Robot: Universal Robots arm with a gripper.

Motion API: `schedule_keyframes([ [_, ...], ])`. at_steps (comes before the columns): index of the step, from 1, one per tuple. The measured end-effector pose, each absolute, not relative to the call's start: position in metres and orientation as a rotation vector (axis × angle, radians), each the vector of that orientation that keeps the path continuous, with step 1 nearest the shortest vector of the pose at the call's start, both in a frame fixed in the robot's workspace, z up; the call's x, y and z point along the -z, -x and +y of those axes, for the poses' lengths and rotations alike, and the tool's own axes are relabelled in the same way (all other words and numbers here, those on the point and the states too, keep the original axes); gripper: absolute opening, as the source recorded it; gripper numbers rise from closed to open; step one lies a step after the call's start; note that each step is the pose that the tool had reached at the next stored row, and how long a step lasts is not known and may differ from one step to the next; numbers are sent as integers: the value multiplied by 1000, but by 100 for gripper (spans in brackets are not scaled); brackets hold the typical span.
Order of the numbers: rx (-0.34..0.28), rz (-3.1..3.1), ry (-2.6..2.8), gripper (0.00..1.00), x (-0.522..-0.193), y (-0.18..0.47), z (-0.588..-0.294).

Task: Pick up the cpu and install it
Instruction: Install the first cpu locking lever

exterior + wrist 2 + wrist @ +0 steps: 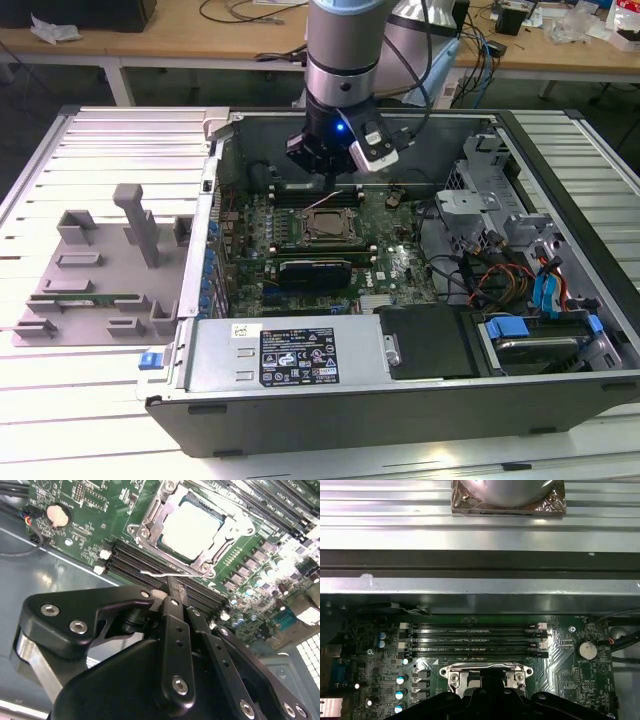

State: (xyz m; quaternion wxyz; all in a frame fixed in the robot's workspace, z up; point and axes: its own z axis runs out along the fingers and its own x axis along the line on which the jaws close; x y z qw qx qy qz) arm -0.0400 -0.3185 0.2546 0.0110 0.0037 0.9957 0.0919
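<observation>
Silvery cpu (191, 526) seated in socket frame (150, 527), middle of motherboard (90, 530); gripper (173, 586) pressed together, empty, tip at lever (152, 573), apparently for latching.

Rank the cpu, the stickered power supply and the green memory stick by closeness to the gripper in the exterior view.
1. cpu, right by the gripper, in the middle of the case.
2. power supply, along the case's near wall.
3. memory stick, on the grey tray outside the case, exterior view's left.
</observation>
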Motion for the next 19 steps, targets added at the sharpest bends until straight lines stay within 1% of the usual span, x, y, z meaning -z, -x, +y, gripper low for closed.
schedule_keyframes([
  [4, -287, 3105, -11, 11, -250, 40, -319],
  [10, -285, 3085, -10, 11, -235, 42, -319],
  [19, -287, 3079, -30, 11, -228, 46, -315],
])
